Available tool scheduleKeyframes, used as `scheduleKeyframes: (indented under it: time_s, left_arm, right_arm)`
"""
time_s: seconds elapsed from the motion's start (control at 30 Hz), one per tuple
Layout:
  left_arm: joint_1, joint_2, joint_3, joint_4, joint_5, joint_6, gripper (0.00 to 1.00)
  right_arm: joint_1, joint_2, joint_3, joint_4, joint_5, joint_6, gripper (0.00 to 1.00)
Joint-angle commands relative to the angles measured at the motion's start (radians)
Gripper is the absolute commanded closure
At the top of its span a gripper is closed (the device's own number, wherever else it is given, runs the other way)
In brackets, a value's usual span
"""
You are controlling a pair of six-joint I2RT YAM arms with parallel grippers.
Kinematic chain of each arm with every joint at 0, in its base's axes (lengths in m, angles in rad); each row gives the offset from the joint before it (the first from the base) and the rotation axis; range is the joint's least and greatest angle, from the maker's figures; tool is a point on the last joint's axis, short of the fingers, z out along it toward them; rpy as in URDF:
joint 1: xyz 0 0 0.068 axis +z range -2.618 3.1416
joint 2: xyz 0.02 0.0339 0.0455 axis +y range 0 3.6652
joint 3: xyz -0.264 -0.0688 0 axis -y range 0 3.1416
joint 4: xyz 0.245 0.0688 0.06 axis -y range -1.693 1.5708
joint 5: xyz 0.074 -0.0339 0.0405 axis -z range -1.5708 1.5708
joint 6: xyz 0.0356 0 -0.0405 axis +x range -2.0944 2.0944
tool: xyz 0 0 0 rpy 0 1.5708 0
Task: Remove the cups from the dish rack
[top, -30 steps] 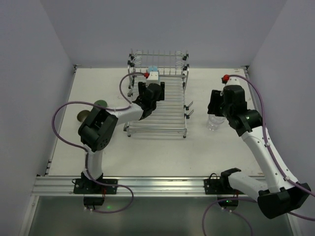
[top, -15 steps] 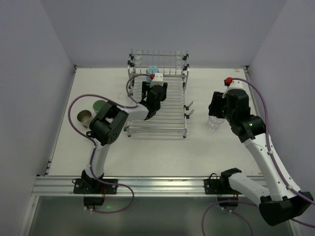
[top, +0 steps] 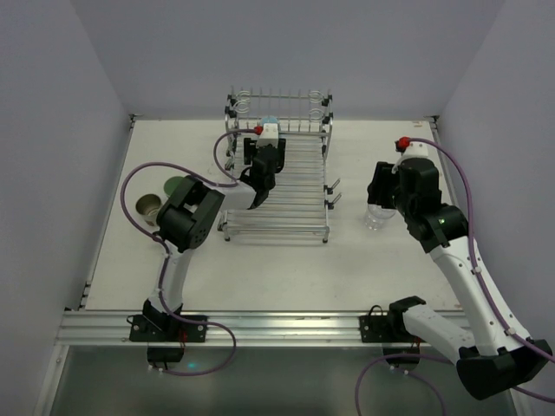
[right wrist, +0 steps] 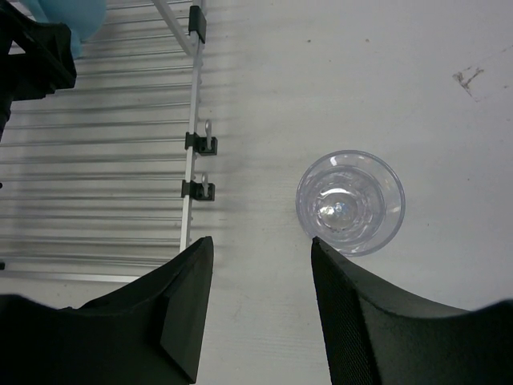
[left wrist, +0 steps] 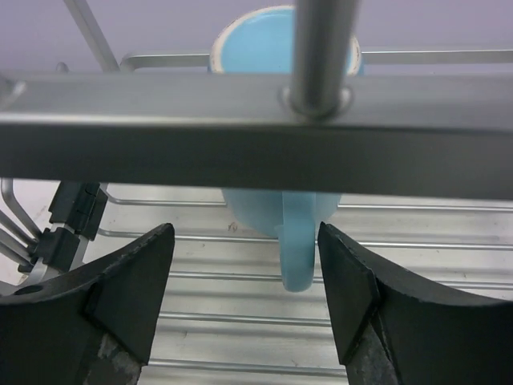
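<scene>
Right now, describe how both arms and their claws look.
Left arm and right arm: white links, bulky black joints. A purple cable loops along each; a red cap sits near each wrist. Left claw and right claw have two broad matte black fingers.

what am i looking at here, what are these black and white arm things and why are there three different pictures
These are two robot arms bolted to a table edge, each ending in a two-finger gripper. The wide picture comes from a camera above and behind them. The other two come from a camera on each wrist, so the dark shapes at the bottom are that arm's own fingers. The left gripper is inside the dish rack, open, with its fingers either side of a light blue cup's handle, not gripping it. The right gripper is open and empty above the table, near a clear tumbler standing beside the rack. A green cup and a metallic cup stand on the left.
</scene>
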Motion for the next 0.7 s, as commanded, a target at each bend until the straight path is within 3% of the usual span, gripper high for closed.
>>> scheduleKeyframes:
  time_s: [0.0,0.13,0.2,0.3,0.67]
  left_arm:
    - [0.02,0.024,0.016,0.058,0.005,-0.017,0.25]
    - [0.02,0.039,0.04,0.049,0.014,-0.017,0.3]
    - [0.022,0.041,0.046,0.036,0.008,-0.029,0.41]
    - [0.02,0.039,0.046,0.024,0.016,-0.046,0.47]
    - [0.022,0.05,0.091,-0.075,0.023,-0.089,0.4]
  right_arm:
    - [-0.005,-0.026,-0.009,0.032,-0.001,-0.022,0.45]
    - [-0.005,-0.032,-0.016,0.033,0.0,-0.022,0.45]
    - [-0.005,-0.028,-0.014,0.033,0.0,-0.022,0.45]
    - [-0.005,-0.023,-0.016,0.036,0.002,-0.022,0.45]
    - [-0.005,-0.031,-0.022,0.045,-0.005,-0.022,0.45]
